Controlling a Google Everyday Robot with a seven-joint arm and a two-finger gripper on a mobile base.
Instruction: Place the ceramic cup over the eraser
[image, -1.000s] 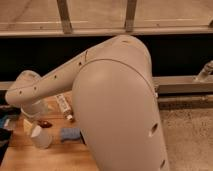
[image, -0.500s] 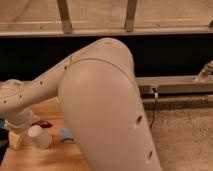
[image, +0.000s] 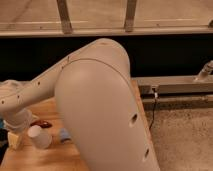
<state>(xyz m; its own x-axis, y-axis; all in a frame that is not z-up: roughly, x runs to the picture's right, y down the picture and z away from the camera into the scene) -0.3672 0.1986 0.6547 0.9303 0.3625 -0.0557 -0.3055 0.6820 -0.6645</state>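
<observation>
The arm (image: 100, 115) filled most of the view, its forearm reaching down to the left, and the pincer (image: 20, 125) hung low over the left end of the bench (image: 40, 160). The pincer stood wide and held nothing that could be seen. This was judged to be the set for a grasp not yet made. The ceramic cup (image: 39, 136) rested on the bench just right of the pincer and a little nearer the camera. Whether the two touched could not be told, nor whether the cup's mouth faced up. A dark red oval thing (image: 41, 122) lay right of the pincer, just beyond the cup. A blue-grey piece (image: 64, 135) lay farther right, half hidden by the arm's shell. A yellowish block (image: 14, 139) sat just below the pincer. The eraser was the blue-grey piece, partly visible beside the arm, so the cup was not yet over it. Compared with a second before, the shell had swung left, covering the bench where a pale striped object had shown. The wrist had moved sideways at about the same height, and the cup had stayed in place.
</observation>
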